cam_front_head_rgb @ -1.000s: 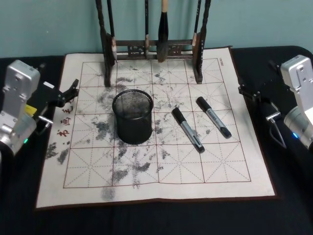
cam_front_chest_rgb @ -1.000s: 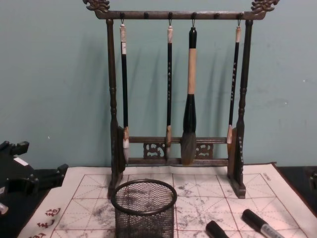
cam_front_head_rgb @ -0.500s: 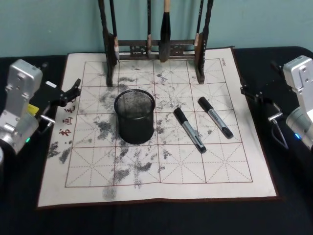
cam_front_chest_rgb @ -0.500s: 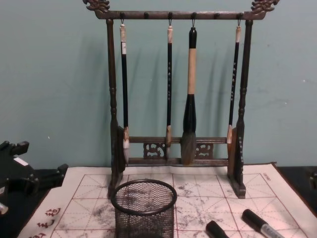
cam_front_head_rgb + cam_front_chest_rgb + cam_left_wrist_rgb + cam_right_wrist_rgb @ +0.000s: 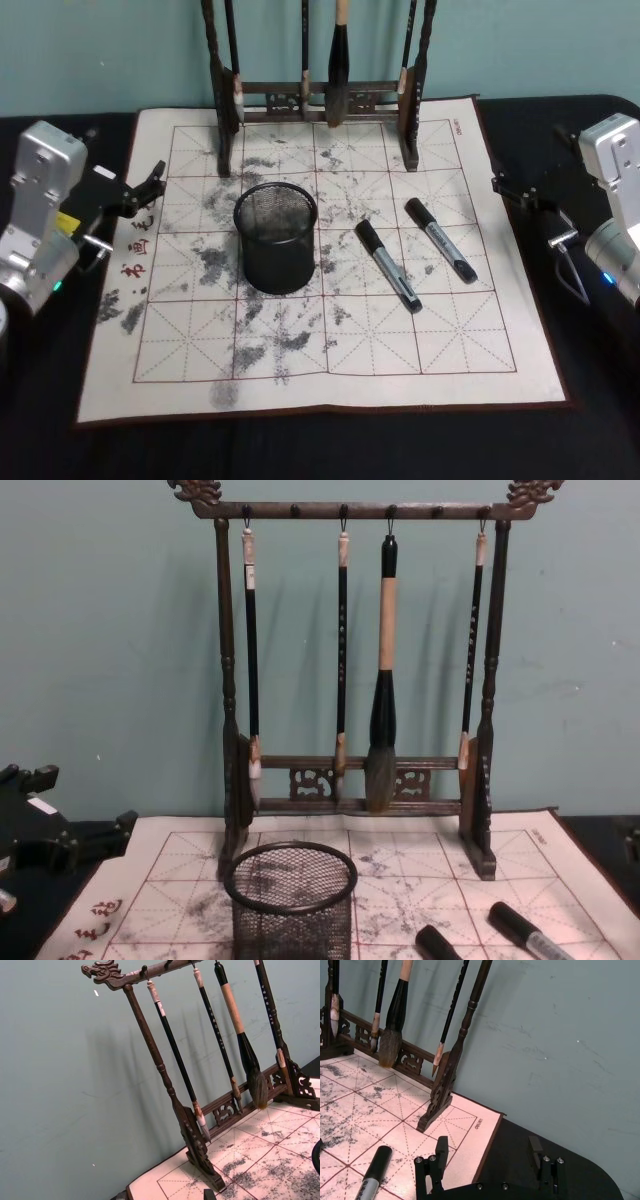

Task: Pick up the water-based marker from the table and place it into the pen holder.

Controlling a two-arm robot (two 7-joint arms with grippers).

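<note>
On the right half of the calligraphy mat [image 5: 400, 360], beside the mesh pen holder [image 5: 275, 265], the inner marker [image 5: 387, 266] and outer marker [image 5: 438, 239] lie parallel and apart. Both run diagonally, black caps toward the far edge, tails toward the near right corner. The left gripper [image 5: 125, 155] hangs at the mat's left edge and the right gripper [image 5: 487, 1149] off its right edge, both with fingers spread.

We log: mat [image 5: 350, 370] on table [image 5: 300, 450] | pen holder [image 5: 275, 240] on mat, left of centre | first marker [image 5: 387, 265] at holder's 3 o'clock | second marker [image 5: 438, 238] at first's 2 o'clock, apart | brush rack [image 5: 320, 95] at holder's 12 o'clock.
</note>
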